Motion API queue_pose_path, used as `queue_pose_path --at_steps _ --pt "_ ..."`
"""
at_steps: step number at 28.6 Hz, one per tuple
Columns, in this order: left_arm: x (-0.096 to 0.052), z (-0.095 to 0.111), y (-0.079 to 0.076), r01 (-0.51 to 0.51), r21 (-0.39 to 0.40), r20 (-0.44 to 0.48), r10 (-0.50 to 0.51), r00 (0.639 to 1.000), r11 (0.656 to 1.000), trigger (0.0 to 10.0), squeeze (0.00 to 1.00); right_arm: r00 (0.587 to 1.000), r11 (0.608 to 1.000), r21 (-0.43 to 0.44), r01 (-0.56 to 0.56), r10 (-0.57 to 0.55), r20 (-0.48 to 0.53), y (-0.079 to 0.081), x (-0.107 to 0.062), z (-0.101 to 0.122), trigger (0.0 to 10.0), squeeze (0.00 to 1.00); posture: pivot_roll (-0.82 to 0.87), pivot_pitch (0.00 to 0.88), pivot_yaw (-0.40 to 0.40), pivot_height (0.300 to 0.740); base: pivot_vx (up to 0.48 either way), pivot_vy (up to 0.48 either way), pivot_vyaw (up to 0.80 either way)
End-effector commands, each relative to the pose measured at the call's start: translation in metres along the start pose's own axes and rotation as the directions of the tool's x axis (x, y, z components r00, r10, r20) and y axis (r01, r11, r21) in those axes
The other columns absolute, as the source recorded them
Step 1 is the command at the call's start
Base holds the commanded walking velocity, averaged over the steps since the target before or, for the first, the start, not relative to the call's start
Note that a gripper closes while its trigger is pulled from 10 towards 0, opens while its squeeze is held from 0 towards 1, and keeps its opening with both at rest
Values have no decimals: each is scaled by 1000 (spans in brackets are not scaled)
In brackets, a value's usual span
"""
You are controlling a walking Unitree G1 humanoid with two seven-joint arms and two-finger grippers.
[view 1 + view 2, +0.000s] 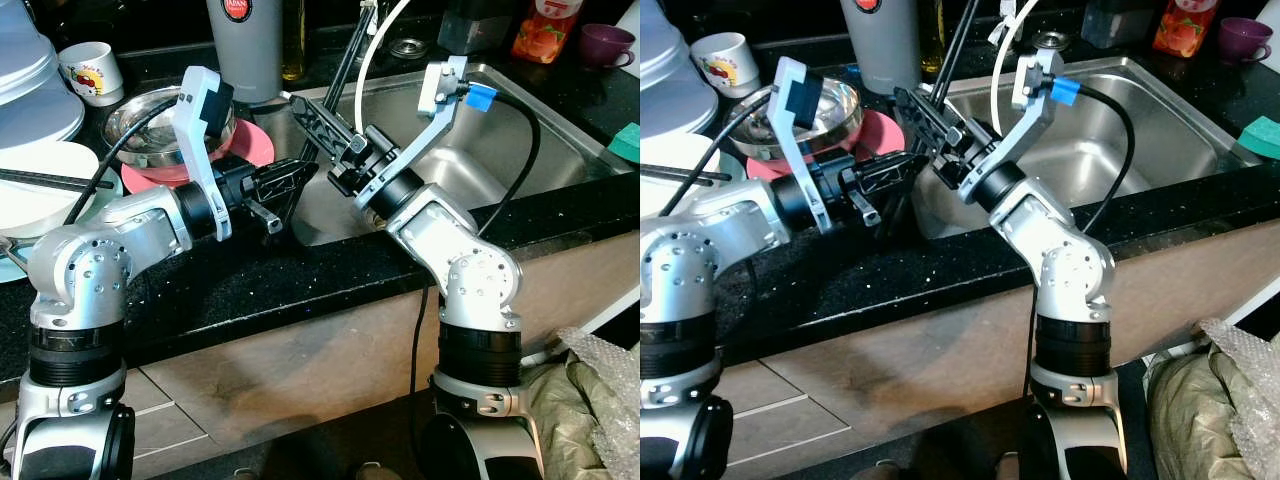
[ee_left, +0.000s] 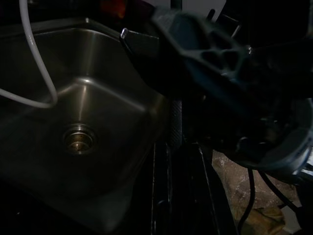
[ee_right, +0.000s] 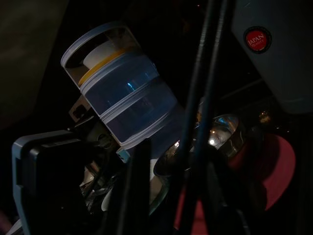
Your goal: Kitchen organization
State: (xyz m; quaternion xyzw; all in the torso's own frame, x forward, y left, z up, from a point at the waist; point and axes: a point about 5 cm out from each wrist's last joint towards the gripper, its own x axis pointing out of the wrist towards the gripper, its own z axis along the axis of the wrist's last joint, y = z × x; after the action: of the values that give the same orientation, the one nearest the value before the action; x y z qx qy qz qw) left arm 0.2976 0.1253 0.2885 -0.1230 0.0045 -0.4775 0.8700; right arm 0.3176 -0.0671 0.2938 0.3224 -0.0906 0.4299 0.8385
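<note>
My right gripper [image 1: 315,135] hangs open over the near left corner of the steel sink [image 1: 520,150], pointing up and left. Two thin black rods [image 1: 342,60] lean up, held in my left gripper; in the right wrist view the rods [image 3: 205,98] run between my right gripper's fingers, and I cannot tell whether they touch. A steel bowl [image 1: 150,130] sits on a pink plate [image 1: 255,145] just left of the sink. My left gripper [image 1: 300,180] is low over the black counter [image 1: 250,280], aimed right at the sink's rim beside the plate.
Left of the bowl stand a white mug [image 1: 92,70], stacked white dishes [image 1: 40,190] and a blue stacked container [image 3: 127,107]. A grey jug [image 1: 245,45] stands behind the plate. A juice bottle [image 1: 545,30], purple cup [image 1: 608,42] and green sponge [image 1: 627,142] ring the sink.
</note>
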Motion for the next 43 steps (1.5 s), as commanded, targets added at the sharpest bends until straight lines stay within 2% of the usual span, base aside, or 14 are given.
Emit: queue_pose_path --at_steps 1,16,17,18,23,25,26,33,34,37,38,39,41,43 --pt "-6 0 1 -16 2 -9 16 1000 1000 0 0 1000 1000 13 -26 25 1 3 1 0 0 0 32 114 2 740 0 0 0" --pt "-5 3 1 -22 -14 -5 22 1000 1000 0 0 999 999 14 -30 30 21 5 1 3 0 0 30 106 3 740 0 0 0" --pt "-5 3 6 -59 -34 2 59 998 998 10000 1000 999 999 17 -29 28 29 4 1 4 0 0 33 111 1 740 0 0 0" --pt "-5 3 9 -87 -54 4 87 996 995 10000 1000 999 999 19 -27 26 34 4 1 6 0 0 33 111 1 740 0 0 0" --pt "-9 8 12 -109 -40 18 109 994 993 10000 1000 999 1000 4 -13 13 47 -1 2 11 0 0 36 116 -1 740 0 0 0" --pt "-14 11 22 -208 21 16 207 978 978 10000 1000 998 1000 -24 16 -14 67 -9 1 20 0 0 39 119 -5 740 0 0 0" --pt "-17 13 26 -232 31 21 232 973 972 10000 0 997 999 -37 29 -26 75 -12 -1 24 0 0 40 119 -6 740 0 0 0" --pt "-24 15 27 -238 23 29 238 971 971 10000 0 990 991 -95 92 -81 116 -26 -8 43 0 0 40 124 -6 740 0 0 0" --pt "-27 15 28 -254 30 25 253 967 967 10000 0 982 981 -135 142 -123 141 -34 -12 52 0 0 41 126 -4 740 0 0 0" --pt "-33 14 32 -292 79 18 291 957 953 10000 0 966 932 -268 245 -211 151 -49 -17 59 0 0 40 131 -3 740 0 0 0" --pt "-33 14 32 -292 79 18 291 957 953 10000 0 966 932 -268 245 -211 151 -49 -17 59 0 0 40 131 -3 740 0 0 0" --pt "-34 14 33 -299 107 21 298 954 948 10000 0 958 908 -312 280 -242 156 -55 -18 61 0 0 40 131 -3 740 0 0 0" --pt "-32 14 32 -296 133 27 295 955 946 10000 0 952 898 -325 298 -257 163 -59 -18 60 0 0 40 131 -3 740 0 0 0" --pt "-22 11 26 -258 225 25 259 966 940 10000 0 937 871 -348 348 -306 170 -73 -14 54 0 0 45 141 1 740 0 0 0"
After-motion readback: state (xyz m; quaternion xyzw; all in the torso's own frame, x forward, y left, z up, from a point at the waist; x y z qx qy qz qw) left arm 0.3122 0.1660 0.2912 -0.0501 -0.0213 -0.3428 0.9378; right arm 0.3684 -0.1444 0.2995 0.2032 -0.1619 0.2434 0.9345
